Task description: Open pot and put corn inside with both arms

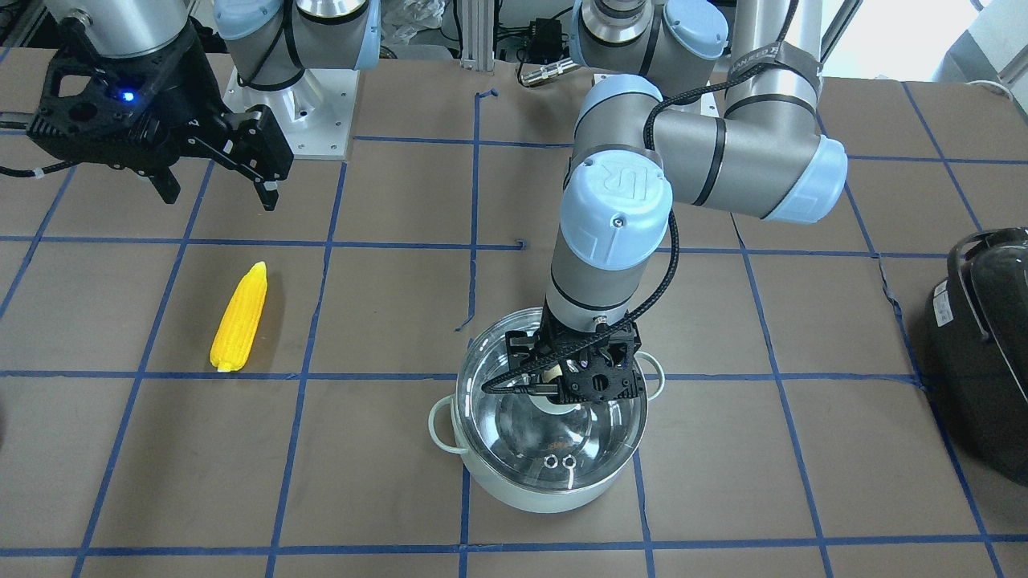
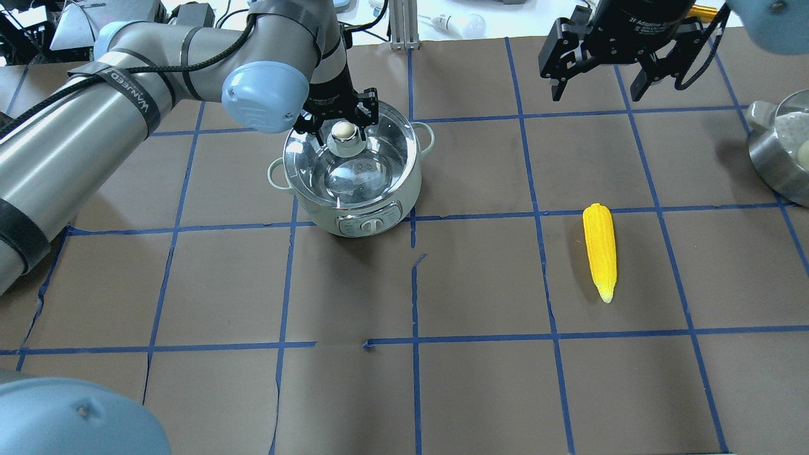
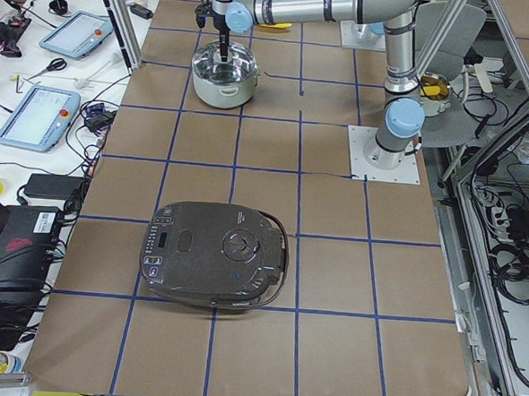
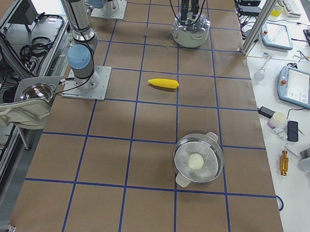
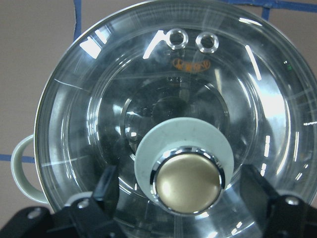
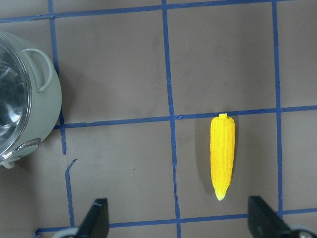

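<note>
The pale mint-green pot [image 1: 530, 490] stands on the table with its clear glass lid [image 1: 514, 433] on. It also shows in the overhead view [image 2: 373, 218]. My left gripper [image 2: 343, 129] is open, with one finger on each side of the lid's knob [image 5: 187, 183], and there are gaps between the fingers and the knob. The yellow corn [image 2: 599, 249] lies flat on the table, well away from the pot. My right gripper [image 2: 597, 85] is open and empty, raised above the table. In its wrist view the corn [image 6: 222, 156] lies below it.
A large black appliance [image 1: 988, 345] sits at the table's end on my left. A steel pot without a lid [image 2: 784, 151] stands at the far right. Blue tape lines cross the brown table surface.
</note>
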